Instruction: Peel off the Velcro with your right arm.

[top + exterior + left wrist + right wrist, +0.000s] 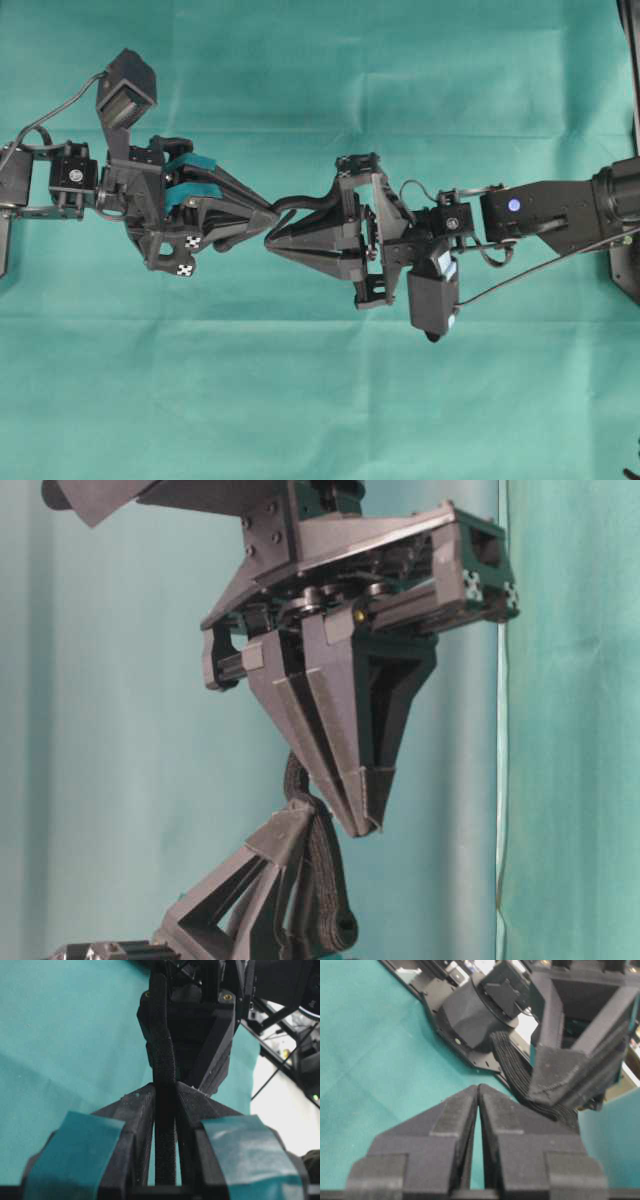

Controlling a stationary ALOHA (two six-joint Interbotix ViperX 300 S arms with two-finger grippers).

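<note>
The Velcro point(165, 1125) is a black ribbed strip pinched between the teal-patched fingers of my left gripper point(165, 1089), which is shut on it. Past those tips it runs on toward the right arm point(560, 212). Overhead, the left gripper point(275, 215) and the right gripper point(268, 241) meet tip to tip at mid-table, and the Velcro point(303, 203) arcs over the right fingers. The right gripper point(478, 1087) is shut, tips touching, with nothing between them. The Velcro point(512, 1065) passes just right of those tips. At table level the right gripper point(362, 820) points down beside the Velcro point(325, 875).
Teal cloth point(320, 400) covers the whole table. A black stand point(625, 270) sits at the right edge, and the left arm's base point(10, 200) at the left edge. Both arms' camera boxes point(432, 295) stick out sideways. A teal backdrop point(570, 730) hangs behind.
</note>
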